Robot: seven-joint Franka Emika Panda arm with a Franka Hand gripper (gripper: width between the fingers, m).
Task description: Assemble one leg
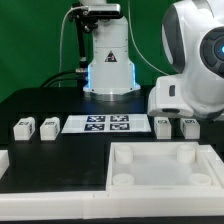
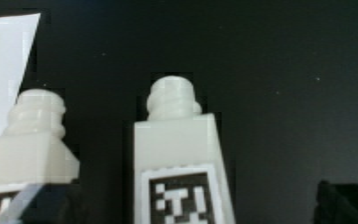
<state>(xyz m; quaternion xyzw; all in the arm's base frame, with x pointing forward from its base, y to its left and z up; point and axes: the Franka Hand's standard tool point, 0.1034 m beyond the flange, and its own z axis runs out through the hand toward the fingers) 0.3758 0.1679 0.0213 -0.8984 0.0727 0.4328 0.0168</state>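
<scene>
In the wrist view a white leg (image 2: pixel 176 150) with a rounded peg end and a black-and-white tag lies on the black table between my two dark fingers (image 2: pixel 350 196). My gripper (image 2: pixel 190 205) is open and straddles it, apart from its sides. A second leg (image 2: pixel 30 140) lies beside it. In the exterior view two legs (image 1: pixel 163 125) (image 1: pixel 188 127) lie under the arm's white hand (image 1: pixel 172 97) on that view's right, and two more (image 1: pixel 20 128) (image 1: pixel 47 127) lie on its left. The fingertips do not show there.
The marker board (image 1: pixel 105 124) lies between the two pairs of legs, and its corner shows in the wrist view (image 2: pixel 5 60). The large white tray-like piece (image 1: pixel 120 185) sits at the front. A white block (image 1: pixel 3 160) lies at the exterior view's left edge.
</scene>
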